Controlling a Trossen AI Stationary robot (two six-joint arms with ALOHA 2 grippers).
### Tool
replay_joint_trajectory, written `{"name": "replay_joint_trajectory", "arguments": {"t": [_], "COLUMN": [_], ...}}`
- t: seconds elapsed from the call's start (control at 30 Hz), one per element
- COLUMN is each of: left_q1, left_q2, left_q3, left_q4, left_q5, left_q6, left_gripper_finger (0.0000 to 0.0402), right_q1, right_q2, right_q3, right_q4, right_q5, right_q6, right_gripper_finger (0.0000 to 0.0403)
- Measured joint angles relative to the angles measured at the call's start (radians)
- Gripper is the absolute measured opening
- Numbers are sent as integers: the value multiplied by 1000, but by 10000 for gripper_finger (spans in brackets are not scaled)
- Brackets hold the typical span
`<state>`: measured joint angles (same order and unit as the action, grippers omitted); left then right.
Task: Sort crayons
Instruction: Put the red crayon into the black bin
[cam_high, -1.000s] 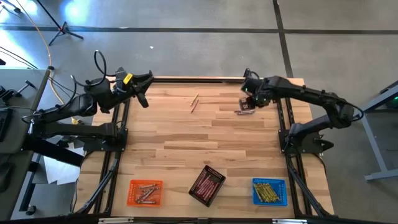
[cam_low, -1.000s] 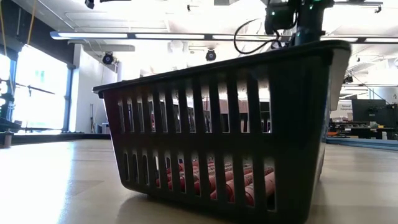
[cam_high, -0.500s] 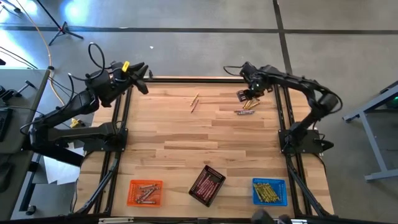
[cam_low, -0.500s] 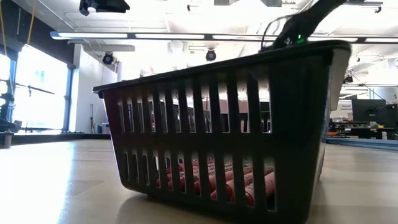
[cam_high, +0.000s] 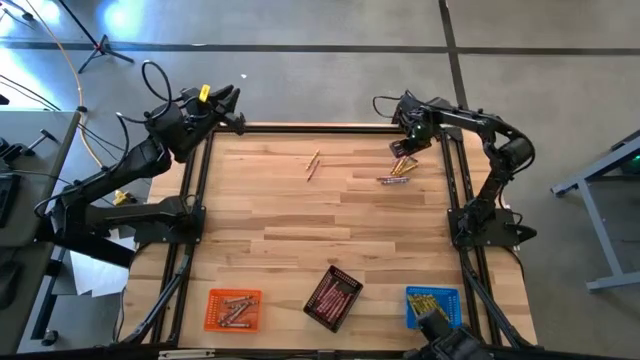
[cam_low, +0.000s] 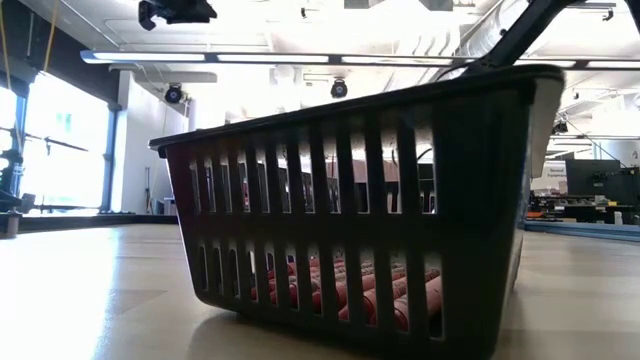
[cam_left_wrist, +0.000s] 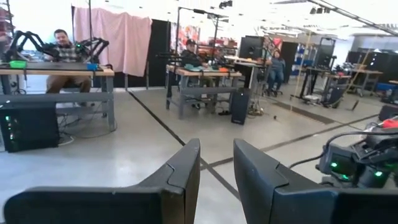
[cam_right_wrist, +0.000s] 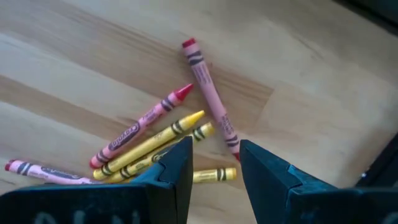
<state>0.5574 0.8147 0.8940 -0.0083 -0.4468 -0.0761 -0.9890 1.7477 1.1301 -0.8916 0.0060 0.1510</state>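
A small pile of crayons (cam_high: 399, 169) lies flat on the wooden table at the far right. In the right wrist view it shows pink-red sticks (cam_right_wrist: 209, 101) and yellow sticks (cam_right_wrist: 150, 145). Two more crayons (cam_high: 313, 165) lie at the far middle. My right gripper (cam_high: 405, 147) hangs above the pile's far side, open and empty (cam_right_wrist: 216, 155). My left gripper (cam_high: 230, 108) is raised over the far left corner, open and empty (cam_left_wrist: 216, 155), pointing out into the room. It also shows at the top of the low view (cam_low: 176, 12).
Three trays stand along the near edge: an orange one (cam_high: 214, 310) with brownish sticks, a black slatted one (cam_high: 350, 282) with red crayons (cam_low: 340, 290), and a blue one (cam_high: 411, 310) with yellow sticks. People sit at desks in the room beyond.
My right gripper has come down over the crayon pile and drawn back toward the table's far edge, while the pile has stayed where it was. My left gripper has gone back toward the far left corner, tipping upward into the room.
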Motion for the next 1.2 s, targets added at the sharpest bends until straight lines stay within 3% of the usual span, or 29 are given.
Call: {"name": "replay_joint_trajectory", "arguments": {"t": [0.4,0.83,1.2], "left_q1": [78,93,93], "left_q2": [74,79,79], "left_q3": [0,0,0], "left_q4": [14,31,30], "left_q5": [153,176,176], "left_q6": [-53,-54,-54], "left_gripper_finger": [86,86,86], "right_q1": [-6,-7,-16], "right_q2": [51,110,118], "right_q3": [1,3,14], "right_q4": [66,128,116], "right_q5": [0,4,-30], "right_q6": [-20,-1,10], "right_gripper_finger": [116,113,24]}}
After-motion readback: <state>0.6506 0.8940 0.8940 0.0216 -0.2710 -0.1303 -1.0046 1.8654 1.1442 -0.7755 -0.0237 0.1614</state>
